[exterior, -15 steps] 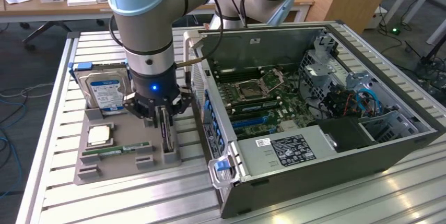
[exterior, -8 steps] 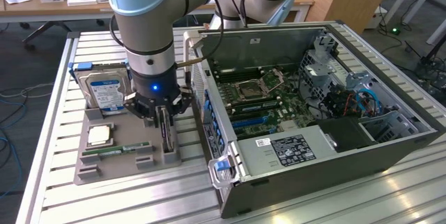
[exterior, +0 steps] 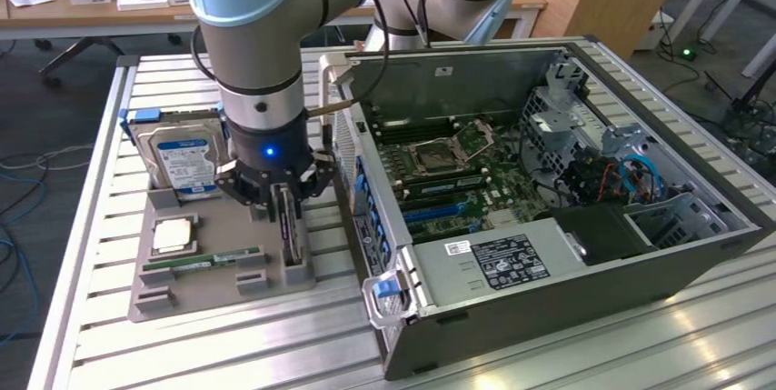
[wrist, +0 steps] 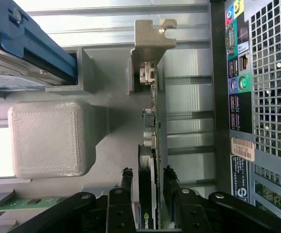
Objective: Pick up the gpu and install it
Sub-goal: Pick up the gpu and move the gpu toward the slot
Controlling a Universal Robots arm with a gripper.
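Pincer first: partly closed, one dark finger on each side of the gpu, straddling its upper edge and not yet clamped on it. Perhaps already touching on one side; hard to judge from the wrist view.

Next, the gpu itself: standing on its long edge in a slot of the grey holder, with the pale metal bracket at one end, ahead of the fingers, just beside the rear panel of the computer case. Probably light and stiff, yet fragile: a thin board with small parts on the face and smooth sides. Best taken by the two flat faces near the upper edge, away from the bracket, with a firm but modest squeeze and a straight lift, so as not to bend it in the slot.

Farther on the same holder, toward the exterior view's left: green memory stick, square chip, hard drive. Underneath everything, the slatted metal tabletop.

Farthest, on the exterior view's right: the open case with motherboard and blue slots exposed.
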